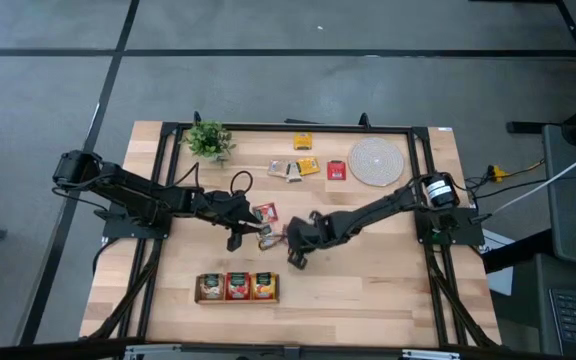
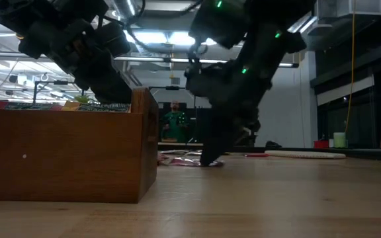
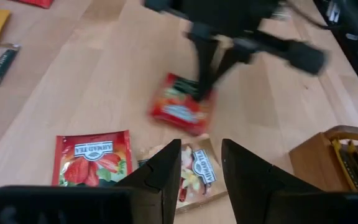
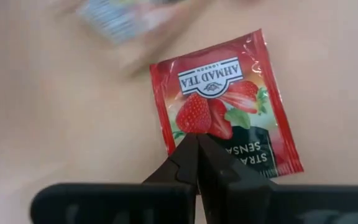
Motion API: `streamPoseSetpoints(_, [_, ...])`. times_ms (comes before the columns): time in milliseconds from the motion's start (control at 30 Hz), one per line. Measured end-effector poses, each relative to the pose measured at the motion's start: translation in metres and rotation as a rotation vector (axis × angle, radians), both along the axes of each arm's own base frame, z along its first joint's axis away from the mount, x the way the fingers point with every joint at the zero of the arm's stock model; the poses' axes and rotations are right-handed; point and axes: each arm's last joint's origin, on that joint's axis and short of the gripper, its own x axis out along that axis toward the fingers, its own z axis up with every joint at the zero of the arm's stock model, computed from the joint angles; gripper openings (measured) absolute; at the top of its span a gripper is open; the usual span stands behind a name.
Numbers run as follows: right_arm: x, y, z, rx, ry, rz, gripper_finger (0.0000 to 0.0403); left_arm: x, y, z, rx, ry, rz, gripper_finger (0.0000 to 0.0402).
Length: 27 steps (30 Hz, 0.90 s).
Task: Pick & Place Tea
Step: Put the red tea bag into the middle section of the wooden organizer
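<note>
A red strawberry tea sachet [image 4: 225,106] lies flat on the table near its middle, with my right gripper [image 4: 196,138] shut and pointing steeply down onto it; the left wrist view shows that sachet [image 3: 180,107] too. My left gripper [image 3: 201,177] hovers open just left of it, above a pale sachet [image 3: 196,169] lying flat. A second red sachet [image 3: 92,158] lies beside that one, toward the far side [image 1: 264,211]. The wooden tray [image 1: 237,299] near the front edge holds sachets in its three compartments. My right gripper sets its shut fingertips [image 4: 191,146] on the red sachet's printed face [image 4: 194,115], near the middle. The fingers come from above, slanting in from the table's right. The sachet lies flat on the table, and part of it is hidden behind the fingers.
Several more sachets [image 1: 308,165] lie scattered toward the far edge, next to a round woven mat [image 1: 376,161]. A small green plant [image 1: 208,140] stands at the far left. In the low view the tray's wall [image 2: 65,152] blocks the left half.
</note>
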Motion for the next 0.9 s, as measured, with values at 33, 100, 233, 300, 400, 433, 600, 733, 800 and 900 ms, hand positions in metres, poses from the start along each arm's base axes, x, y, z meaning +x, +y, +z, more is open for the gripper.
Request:
streamPoseSetpoints(33, [0.001, -0.007, 0.0, -0.043, 0.0, -0.015, 0.001, 0.0, 0.0, 0.0, 0.002, 0.0, 0.004, 0.0111])
streamPoseSetpoints(100, [0.002, -0.021, -0.001, -0.117, 0.005, -0.036, 0.001, 0.0, 0.0, 0.0, 0.003, 0.0, 0.004, 0.0111])
streamPoseSetpoints(233, [0.004, -0.044, -0.001, -0.158, 0.024, -0.035, 0.001, 0.0, 0.001, 0.0, 0.02, 0.003, 0.021, 0.0111])
streamPoseSetpoints(300, [0.005, -0.052, -0.001, -0.126, 0.023, -0.03, 0.001, -0.001, 0.002, -0.001, 0.044, 0.012, 0.057, 0.0111])
streamPoseSetpoints(400, [0.007, -0.057, 0.0, -0.058, 0.01, 0.006, 0.001, -0.001, 0.004, -0.002, 0.065, 0.021, 0.097, 0.0111])
streamPoseSetpoints(433, [0.008, -0.058, 0.0, -0.039, 0.005, 0.014, 0.001, -0.001, 0.005, -0.002, 0.065, 0.024, 0.101, 0.0111])
streamPoseSetpoints(600, [0.011, -0.057, 0.003, -0.018, -0.013, 0.035, 0.001, -0.002, 0.008, -0.003, 0.078, 0.04, 0.131, 0.0111])
streamPoseSetpoints(733, [0.02, -0.057, 0.014, -0.034, -0.053, 0.067, 0.001, -0.004, 0.01, -0.008, 0.122, 0.079, 0.178, 0.0111])
streamPoseSetpoints(800, [0.025, -0.057, 0.022, -0.038, -0.08, 0.072, 0.001, -0.006, 0.011, -0.012, 0.109, 0.119, 0.203, 0.0111])
streamPoseSetpoints(900, [0.033, -0.057, 0.033, -0.06, -0.127, 0.087, 0.001, -0.01, 0.015, -0.018, 0.011, 0.191, 0.294, 0.0111])
